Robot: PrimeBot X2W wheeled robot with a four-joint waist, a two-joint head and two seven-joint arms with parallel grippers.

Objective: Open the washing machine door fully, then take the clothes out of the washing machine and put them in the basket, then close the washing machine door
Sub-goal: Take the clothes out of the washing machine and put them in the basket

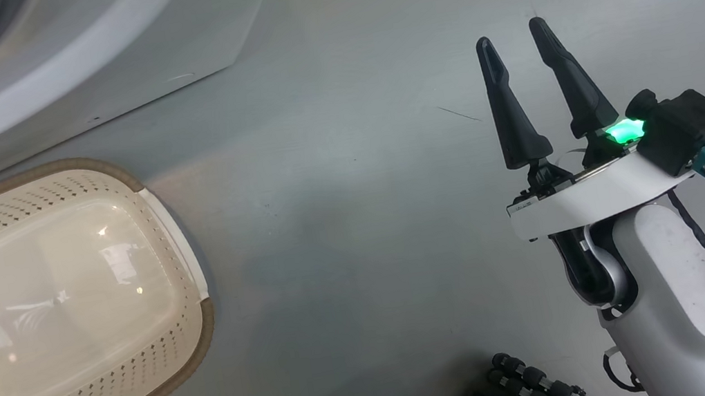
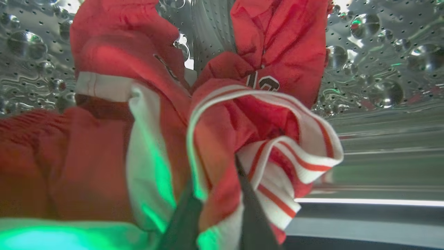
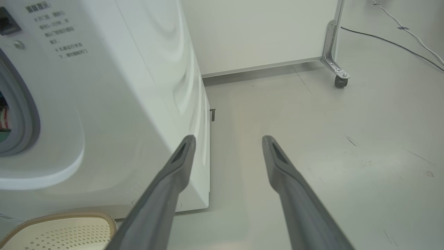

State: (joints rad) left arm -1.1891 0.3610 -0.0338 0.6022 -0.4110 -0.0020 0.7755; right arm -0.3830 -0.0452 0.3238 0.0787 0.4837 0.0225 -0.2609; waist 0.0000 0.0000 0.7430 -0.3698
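**1. Left gripper** point(image 2: 215, 177). It is inside the drum point(image 2: 374, 69) of the washing machine point(image 3: 114, 86). The fingers stand narrow, with a fold of the clothes point(image 2: 215, 121) apparently pinched between them. The grip sits on the fold nearest the fingertips, likely so the bundle can come out in one pull.

**2. The clothes.** Bright red jersey fabric, crumpled, heaped ahead of the fingers and to their left. White trim with thin red stripes curls over just right of the fingertips. Dark lettering edged in white shows beyond them. A green glow tints the nearest folds.

**3. The basket** point(image 1: 202, 339). Cream, perforated, brown-rimmed, with nothing in it. It stands on the floor point(image 1: 356, 225) well to the left of the right gripper, just beside the machine's front. It is probably set there so the carry from the drum is short.

**4. Right gripper** point(image 1: 512, 36). The fingers are spread wide and hold nothing. It is poised above the floor, with the machine's corner to its left. It is judged idle, standing clear of the left arm's work.
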